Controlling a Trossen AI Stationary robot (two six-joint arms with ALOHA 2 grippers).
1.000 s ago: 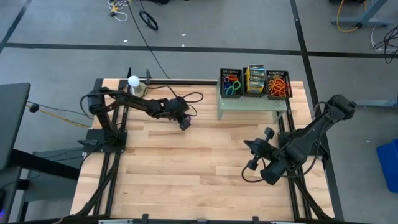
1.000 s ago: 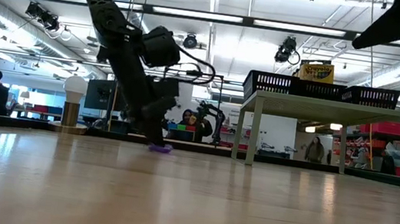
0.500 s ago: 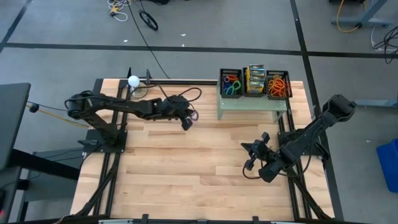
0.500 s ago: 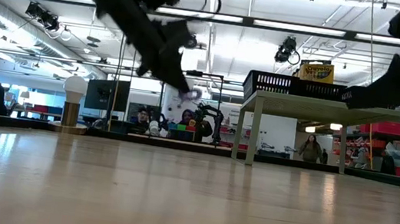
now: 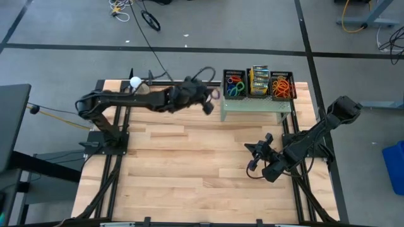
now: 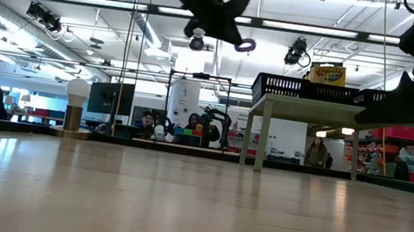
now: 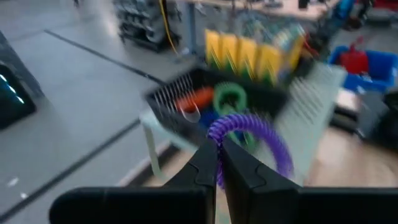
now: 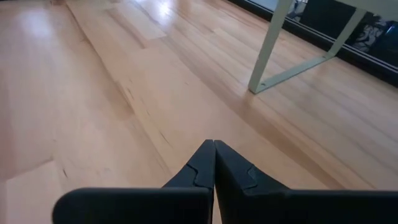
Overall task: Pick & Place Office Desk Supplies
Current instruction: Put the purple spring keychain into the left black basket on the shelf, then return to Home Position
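My left gripper [image 5: 209, 103] is raised over the table's far side, just left of the pale green stand [image 5: 252, 106], and is shut on a purple ring [image 7: 252, 134] [image 6: 245, 46]. On the stand sit three black baskets: one with coloured rings [image 5: 235, 85], one with yellow-and-green crayon boxes [image 5: 259, 80], one with orange and red rubber bands [image 5: 283, 85]. My right gripper [image 5: 252, 157] waits shut over the table's right part, holding nothing. My left gripper pinches the purple ring's near rim [image 7: 217, 135] between its two fingertips. The fingers reach nearly level from the table's left toward the stand. The ring stands out beyond the fingertips, lifted clear of the table, higher than the basket tops.
A white ball on a round base [image 5: 135, 82] stands at the table's far left. The stand's legs [image 8: 273, 46] rise from the table at the far right. Bare wooden tabletop [image 5: 189, 164] fills the middle and near side.
My left gripper has risen from the tabletop with the purple ring and swung toward the table's right, to the stand, tipping from pointing down to nearly level. The ring is lifted clear of the table. My right gripper has sunk lower over the table's right part.
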